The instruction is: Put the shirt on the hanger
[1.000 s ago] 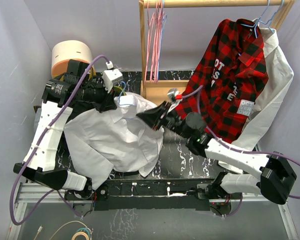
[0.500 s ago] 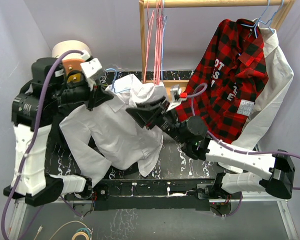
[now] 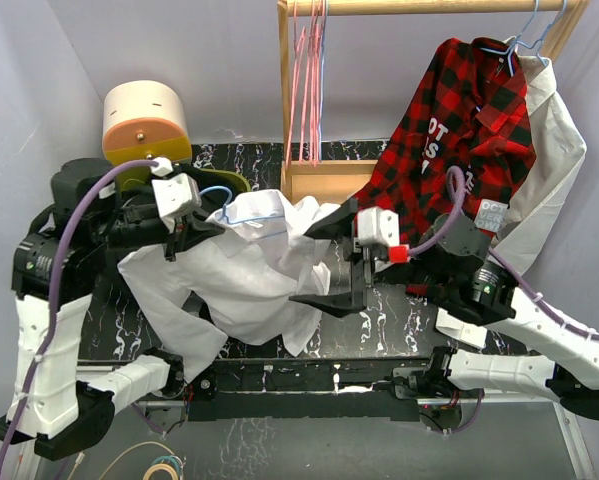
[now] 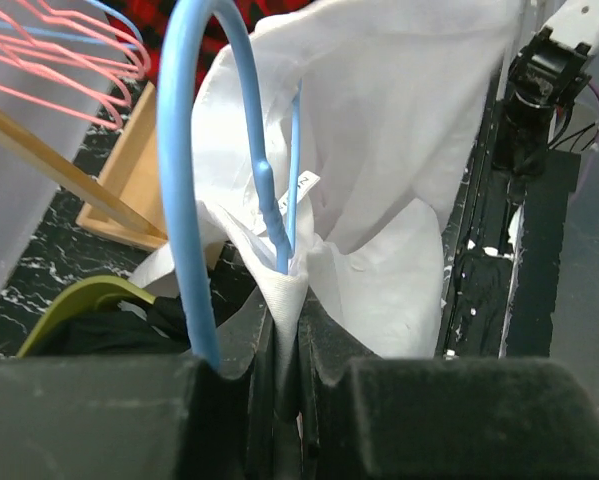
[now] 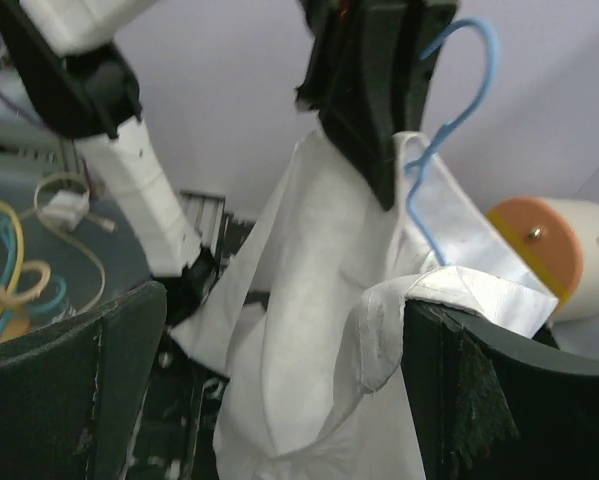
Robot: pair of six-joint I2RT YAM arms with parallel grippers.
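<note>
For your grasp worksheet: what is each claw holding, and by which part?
Left claw pinches the shirt at its collar, beside the hanger neck. Right claw is open, empty.

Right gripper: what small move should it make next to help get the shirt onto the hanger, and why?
Probably ease forward and close on the bunched edge of the shirt. The right gripper is wide open with the cloth right ahead of it, while the left gripper is shut on the neck of the hanger and the collar, so the hanger looks steadied for a pull.
</note>
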